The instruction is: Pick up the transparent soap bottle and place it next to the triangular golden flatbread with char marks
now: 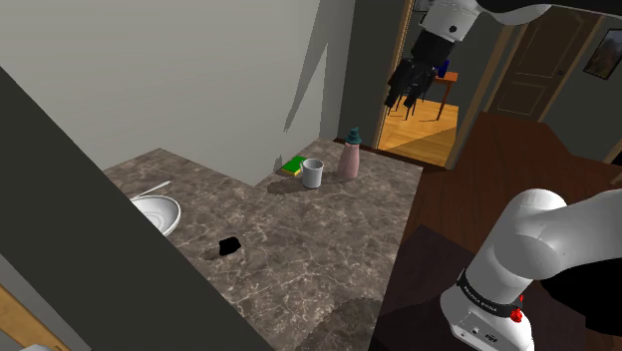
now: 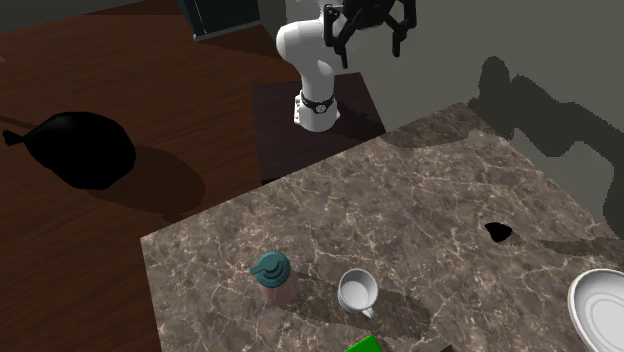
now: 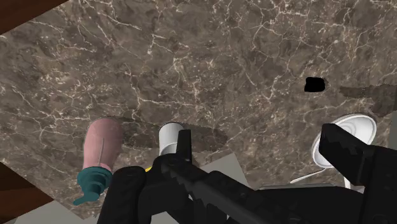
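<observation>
Gripper (image 2: pixel 365 40) hangs high over the marble counter (image 1: pixel 319 239), fingers spread wide, empty; pink soap bottle (image 1: pixel 350 156) stands upright beside white cup (image 1: pixel 313 174).

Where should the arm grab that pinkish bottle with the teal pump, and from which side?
Probably its round body, below the narrow teal pump. The pinkish bottle stands upright, with a white cup close on the shoulder view's left, so the open tool should approach from the side away from the cup.

Pink soap bottle (image 1: pixel 348 162), teal pump (image 1: pixel 353 133), white-veined brown counter (image 1: pixel 299 234).
</observation>
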Robot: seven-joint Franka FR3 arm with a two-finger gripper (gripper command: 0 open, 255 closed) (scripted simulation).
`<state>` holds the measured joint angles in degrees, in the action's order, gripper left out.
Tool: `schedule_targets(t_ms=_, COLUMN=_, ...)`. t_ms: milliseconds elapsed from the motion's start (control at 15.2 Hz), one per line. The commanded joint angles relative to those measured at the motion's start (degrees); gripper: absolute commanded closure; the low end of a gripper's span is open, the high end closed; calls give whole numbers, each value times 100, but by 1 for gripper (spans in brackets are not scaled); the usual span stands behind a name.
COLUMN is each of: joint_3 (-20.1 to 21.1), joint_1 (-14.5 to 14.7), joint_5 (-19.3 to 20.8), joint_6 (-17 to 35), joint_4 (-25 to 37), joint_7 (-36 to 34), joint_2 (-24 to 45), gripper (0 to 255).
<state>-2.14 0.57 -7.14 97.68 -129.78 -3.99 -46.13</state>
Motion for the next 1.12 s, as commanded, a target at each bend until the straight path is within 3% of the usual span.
schedule_targets(t_ms=0, joint_3=0, joint_1=0, joint_5=0, joint_6=0, joint_4=0, joint_7=0, joint_2=0, gripper=0)
schedule_targets(t_ms=528, joint_3=-483, joint_1=-111, joint_5=398, joint_6=1163, joint_4=-378, joint_7=851, joint_2=865, gripper=0)
schedule_targets(t_ms=1056, joint_3=-988, joint_1=-171, joint_5=619, joint_6=2291, joint_4=-273, joint_7=1668, joint_2=2120, gripper=0)
